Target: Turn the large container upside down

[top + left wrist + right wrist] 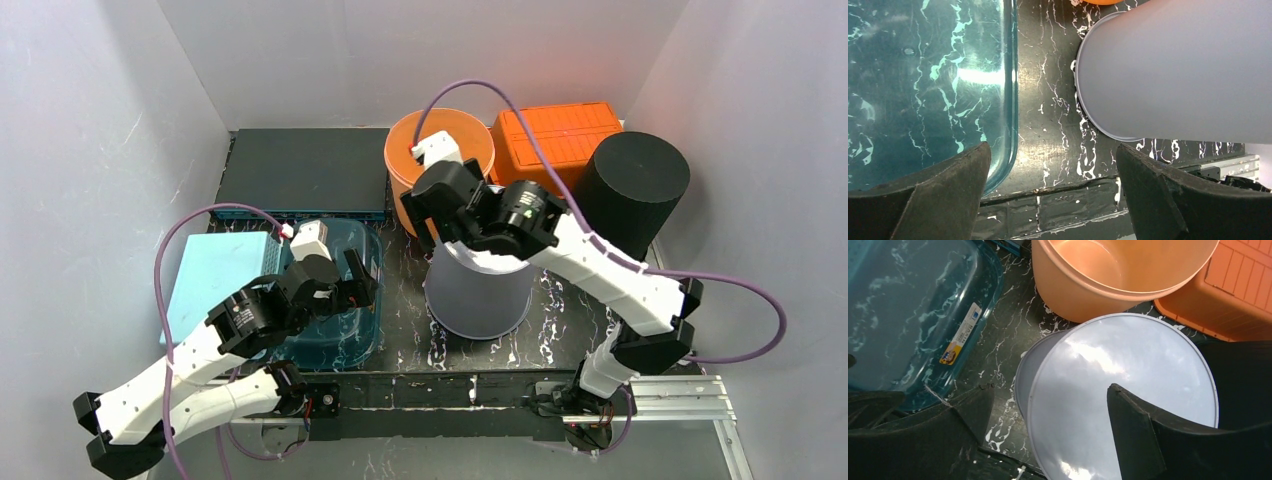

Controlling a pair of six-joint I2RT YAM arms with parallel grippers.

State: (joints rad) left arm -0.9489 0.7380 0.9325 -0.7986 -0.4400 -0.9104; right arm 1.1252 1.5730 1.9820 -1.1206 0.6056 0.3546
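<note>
The large container point(478, 295) is a pale grey bucket standing mouth down on the dark marbled table, its flat base facing up point(1128, 375). My right gripper point(437, 228) hovers just above its far-left edge and is open point(1050, 387). One finger is over the table and the other over the base, with nothing gripped. My left gripper point(360, 280) is open point(1053, 146) over the right part of a teal tub point(923, 75). It is not touching the tub or the container.
The clear teal tub point(340, 300) lies to the left, with a light blue box point(215, 275) beside it. Behind stand an orange bucket point(440, 150), an orange crate point(560, 135), a black cylinder point(635, 190) and a dark flat box point(305, 170). White walls enclose the table.
</note>
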